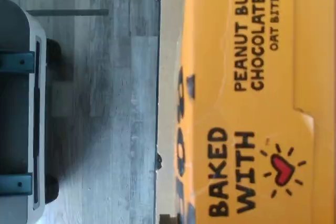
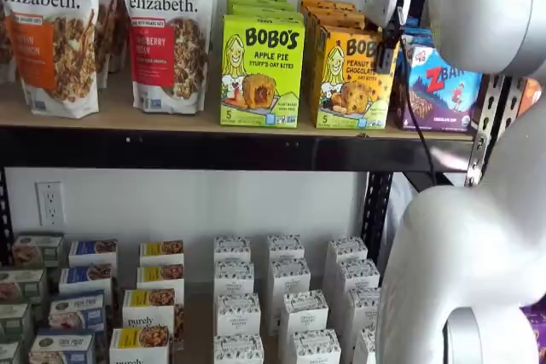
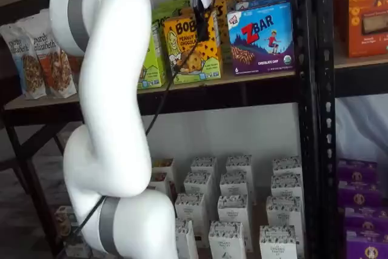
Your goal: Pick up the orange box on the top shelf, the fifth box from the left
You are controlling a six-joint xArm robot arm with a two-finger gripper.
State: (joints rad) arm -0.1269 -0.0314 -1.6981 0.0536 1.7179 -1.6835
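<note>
The orange box (image 2: 345,83) stands on the top shelf (image 2: 171,121), between a lime-green box and a blue-purple box. In a shelf view it (image 3: 191,53) is partly behind the arm and cable. The wrist view shows its orange top panel (image 1: 236,103) close up, printed "Peanut Butter Chocolate Chip" and "Baked With". My gripper (image 2: 386,53) hangs in front of the box's upper right corner. It also shows in a shelf view (image 3: 199,13) over the box's top edge. Only a black finger shows, with no gap visible, so I cannot tell its state.
A lime-green Apple Pie box (image 2: 260,70) stands left of the orange box and a ZBar box (image 2: 439,87) right of it. Granola bags (image 2: 166,31) stand further left. Small white boxes (image 2: 286,296) fill the lower shelf. A black upright (image 3: 309,89) stands right of the ZBar box.
</note>
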